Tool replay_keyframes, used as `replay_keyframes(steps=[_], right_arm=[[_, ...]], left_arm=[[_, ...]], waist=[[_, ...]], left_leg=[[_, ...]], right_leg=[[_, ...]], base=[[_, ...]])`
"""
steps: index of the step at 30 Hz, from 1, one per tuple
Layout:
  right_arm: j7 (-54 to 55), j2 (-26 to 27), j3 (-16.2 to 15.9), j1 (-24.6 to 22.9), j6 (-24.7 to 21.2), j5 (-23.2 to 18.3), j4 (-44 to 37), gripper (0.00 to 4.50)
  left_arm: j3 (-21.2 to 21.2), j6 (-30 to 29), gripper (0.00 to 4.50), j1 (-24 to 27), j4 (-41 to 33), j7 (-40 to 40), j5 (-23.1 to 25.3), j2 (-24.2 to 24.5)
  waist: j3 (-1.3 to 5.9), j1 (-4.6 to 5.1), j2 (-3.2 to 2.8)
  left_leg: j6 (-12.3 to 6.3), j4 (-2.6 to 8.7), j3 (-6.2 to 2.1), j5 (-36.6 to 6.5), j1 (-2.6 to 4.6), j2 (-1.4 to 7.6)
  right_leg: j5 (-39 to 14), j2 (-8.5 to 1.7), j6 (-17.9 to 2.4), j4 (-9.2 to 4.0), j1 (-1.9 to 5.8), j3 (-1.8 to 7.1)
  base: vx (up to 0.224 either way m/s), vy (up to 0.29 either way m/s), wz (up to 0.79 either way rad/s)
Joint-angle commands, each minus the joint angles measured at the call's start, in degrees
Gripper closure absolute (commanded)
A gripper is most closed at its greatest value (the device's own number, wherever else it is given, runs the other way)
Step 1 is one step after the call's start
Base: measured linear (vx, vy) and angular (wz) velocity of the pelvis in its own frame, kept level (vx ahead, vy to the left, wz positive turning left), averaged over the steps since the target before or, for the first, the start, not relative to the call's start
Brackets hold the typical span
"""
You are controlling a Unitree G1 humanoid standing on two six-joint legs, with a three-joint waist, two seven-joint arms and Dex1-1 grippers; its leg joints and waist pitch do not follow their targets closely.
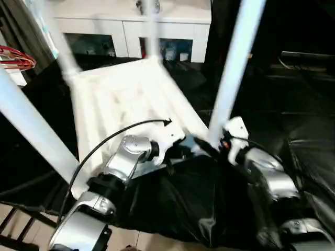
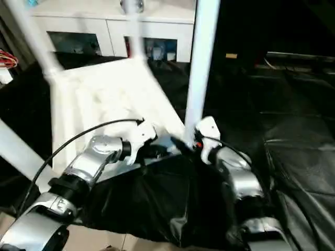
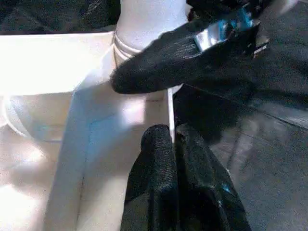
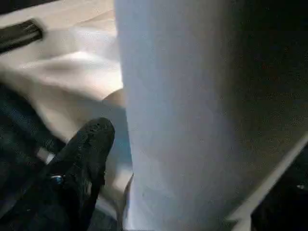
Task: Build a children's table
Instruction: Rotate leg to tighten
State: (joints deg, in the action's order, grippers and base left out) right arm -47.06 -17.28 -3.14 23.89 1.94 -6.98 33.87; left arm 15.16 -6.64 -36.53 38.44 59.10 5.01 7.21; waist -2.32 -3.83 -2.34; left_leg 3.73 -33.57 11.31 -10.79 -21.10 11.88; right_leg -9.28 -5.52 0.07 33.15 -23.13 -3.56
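The children's table (image 1: 131, 99) lies upside down on a black sheet (image 1: 188, 204), its ribbed underside facing up. Four tapered legs stand up from its corner sockets: one at the near left (image 1: 31, 130), one at the far left (image 1: 65, 57), one at the far right (image 1: 152, 31) and one at the near right (image 1: 233, 73). Behind it, at the far side, stands a white cabinet (image 1: 131, 26) with glass-fronted compartments.

Both grippers work at the near right corner. The left gripper (image 3: 174, 144) has its jaws closed on the thin white edge of the table top beside that corner; in its wrist view the rim runs right between the two black fingers. The right gripper (image 4: 120, 163) is at the base of the near right leg. One black finger (image 4: 84, 159) lies against the leg's side, and in the left wrist view a finger crosses in front of the socket. These jaws are not clamped on the leg but standing open around it.

With all four legs up, the step in hand looks like seating the last leg: the left arm steadies the top while the right attends to the leg's foot in the socket. The next move likely calls for checking that the leg is fully home and upright, pressing or twisting it down if not, then freeing both grippers so the table can be turned onto its legs.
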Motion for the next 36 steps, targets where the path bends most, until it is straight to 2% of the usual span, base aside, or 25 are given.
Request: replay_keyframes(steps=[1, 2, 3, 5, 6, 7, 10, 15, 16, 19, 20, 25, 26, 31, 33, 34, 35, 36], right_arm=[[-3.41, 0.24, -2.31, -0.38, 0.06, -0.53, -1.48, 0.60], [-11.55, -3.72, -3.42, -2.01, -1.82, -2.27, -4.94, 0.60], [-12.89, -4.35, -3.65, -2.24, -2.23, -2.50, -5.48, 0.60], [-17.52, -6.49, -4.55, -2.98, -3.73, -3.21, -7.29, 0.60], [-18.16, -6.79, -4.74, -3.07, -3.99, -3.29, -7.53, 0.60], [-18.36, -6.89, -4.80, -3.09, -4.06, -3.32, -7.59, 0.60], [-20.90, -8.05, -5.60, -3.39, -4.96, -3.74, -8.41, 0.85], [-22.66, -8.64, -6.25, -3.49, -5.66, -4.05, -9.05, 1.33], [-23.55, -8.98, -6.52, -3.70, -6.35, -4.42, -9.61, 1.39], [-25.12, -9.33, -6.90, -4.24, -7.73, -4.83, -10.62, 1.51], [-25.55, -9.40, -7.07, -4.41, -8.08, -4.93, -10.81, 1.71], [-25.89, -9.03, -7.56, -4.84, -8.56, -5.14, -10.98, 1.82], [-25.92, -8.92, -7.66, -4.97, -8.67, -5.22, -11.05, 1.82], [-20.78, -6.08, -6.30, -4.78, -7.43, -4.44, -8.78, 1.83], [-12.34, -3.16, -4.11, -2.73, -6.32, -2.89, -4.29, 1.84], [-4.96, -0.75, -2.27, -0.79, -5.81, -1.77, -0.48, 1.84], [0.43, 1.04, -1.14, 0.55, -5.22, -1.02, 2.15, 1.84], [1.81, 1.55, -0.86, 0.90, -5.12, -0.89, 2.80, 1.84]], left_arm=[[0.22, 3.16, 4.50, -0.28, -3.26, 2.37, -3.95, -1.32], [0.06, 3.09, 4.50, 0.17, -4.58, 6.52, -5.38, 0.27], [-0.01, 3.08, 4.50, 0.21, -4.69, 7.24, -5.58, 0.49], [-0.19, 3.24, 4.50, 0.29, -4.76, 9.73, -6.11, 1.26], [-0.18, 3.30, 4.50, 0.28, -4.67, 10.09, -6.13, 1.41], [-0.15, 3.34, 4.50, 0.26, -4.62, 10.25, -6.15, 1.47], [0.11, 3.43, 4.50, 0.14, -4.11, 12.69, -6.69, 2.33], [0.68, 3.29, 4.50, 0.09, -3.80, 15.45, -6.96, 3.41], [0.84, 3.06, 4.50, 0.12, -3.78, 16.61, -6.99, 3.90], [0.81, 2.90, 4.50, 0.14, -3.71, 18.15, -6.97, 4.55], [0.81, 2.88, 4.50, 0.13, -3.64, 18.49, -7.03, 4.70], [0.91, 2.77, 4.50, 0.30, -3.64, 18.66, -7.16, 4.83], [0.94, 2.71, 4.50, 0.38, -3.70, 18.58, -7.16, 4.79], [-0.14, 2.68, 4.50, 0.21, -2.49, 12.66, -6.01, 3.01], [-0.86, 2.83, 4.50, -0.53, -1.08, 7.65, -4.88, 1.46], [-1.43, 2.62, 4.50, -1.26, 0.05, 4.01, -4.20, 0.03], [-1.70, 2.38, 4.50, -1.82, 0.75, 1.23, -3.64, -1.16], [-1.77, 2.28, 4.50, -2.01, 0.97, 0.31, -3.46, -1.53]], waist=[[3.38, -0.02, 1.20], [3.39, -0.02, 0.98], [3.42, -0.34, 1.14], [3.49, -0.46, 1.04], [3.49, -0.53, 0.84], [3.52, -0.59, 0.95], [3.54, -0.79, 0.93], [3.67, -1.16, 0.78], [3.67, -1.14, 1.01], [3.66, -1.30, 0.83], [3.62, -1.31, 0.98], [3.58, -1.31, 0.98], [3.55, -1.29, 1.18], [3.56, -1.21, 1.13], [3.35, -0.53, 1.22], [3.31, -0.40, 1.27], [3.27, 0.35, 1.29], [3.26, 0.70, 1.30]], left_leg=[[-5.45, 3.82, -0.42, -11.58, 0.45, 1.26], [-5.29, 3.85, -0.43, -11.71, 0.52, 1.25], [-5.79, 3.72, -0.34, -11.46, 0.61, 1.43], [-6.66, 3.61, -0.30, -10.20, 0.31, 1.40], [-6.71, 3.57, -0.32, -10.09, 0.36, 1.39], [-6.71, 3.55, -0.30, -9.92, 0.36, 1.40], [-6.08, 3.56, -0.31, -10.05, 0.53, 1.43], [-6.05, 3.49, -0.32, -9.02, 0.61, 1.51], [-6.06, 3.50, -0.32, -9.04, 0.54, 1.52], [-6.01, 3.54, -0.34, -9.38, 0.63, 1.54], [-5.99, 3.52, -0.31, -9.41, 0.56, 1.53], [-5.43, 3.58, -0.35, -9.72, 0.55, 1.52], [-5.40, 3.59, -0.34, -9.77, 0.52, 1.52], [-5.11, 3.62, -0.42, -9.45, 0.45, 1.50], [-3.92, 3.77, -0.44, -11.12, 0.43, 1.21], [-3.48, 3.90, -0.56, -11.51, 0.36, 1.13], [-2.50, 4.07, -0.74, -12.09, 0.22, 1.00], [-2.07, 4.05, -0.77, -12.39, 0.25, 0.90]], right_leg=[[-13.67, -2.47, -13.28, -3.51, 2.91, 1.66], [-14.21, -2.45, -13.20, -3.58, 2.83, 1.63], [-13.32, -2.42, -13.39, -3.50, 2.88, 1.72], [-11.71, -2.34, -13.85, -3.23, 2.95, 1.66], [-11.65, -2.32, -13.99, -3.20, 2.88, 1.61], [-11.49, -2.34, -14.02, -3.21, 2.89, 1.61], [-12.05, -2.38, -14.37, -3.22, 2.76, 1.62], [-9.53, -2.34, -15.00, -2.86, 2.74, 1.65], [-9.41, -2.35, -15.08, -2.84, 2.78, 1.62], [-9.85, -2.40, -15.05, -2.85, 2.80, 1.63], [-9.83, -2.39, -14.99, -2.86, 2.81, 1.66], [-11.16, -2.52, -14.59, -2.95, 2.80, 1.66], [-11.36, -2.51, -14.50, -2.98, 2.80, 1.66], [-11.58, -2.55, -14.25, -2.95, 2.75, 1.66], [-14.67, -2.57, -13.45, -3.35, 2.62, 1.60], [-16.04, -2.66, -12.91, -3.48, 2.79, 1.57], [-18.12, -2.62, -12.12, -3.60, 2.84, 1.46], [-19.07, -2.62, -11.79, -3.72, 2.77, 1.43]], base=[[0.000, 0.000, 0.00], [0.000, 0.000, 0.00], [0.000, 0.000, 0.00], [0.000, 0.000, 0.00], [0.000, 0.000, 0.00], [0.000, 0.000, 0.00], [0.000, 0.000, 0.00], [0.000, 0.000, 0.00], [0.000, 0.000, 0.00], [0.000, 0.000, 0.00], [0.000, 0.000, 0.00], [0.000, 0.000, 0.00], [0.000, 0.000, 0.00], [0.000, 0.000, 0.00], [0.000, 0.000, 0.00], [0.000, 0.000, 0.00], [0.000, 0.000, 0.00], [0.000, 0.000, 0.00]])
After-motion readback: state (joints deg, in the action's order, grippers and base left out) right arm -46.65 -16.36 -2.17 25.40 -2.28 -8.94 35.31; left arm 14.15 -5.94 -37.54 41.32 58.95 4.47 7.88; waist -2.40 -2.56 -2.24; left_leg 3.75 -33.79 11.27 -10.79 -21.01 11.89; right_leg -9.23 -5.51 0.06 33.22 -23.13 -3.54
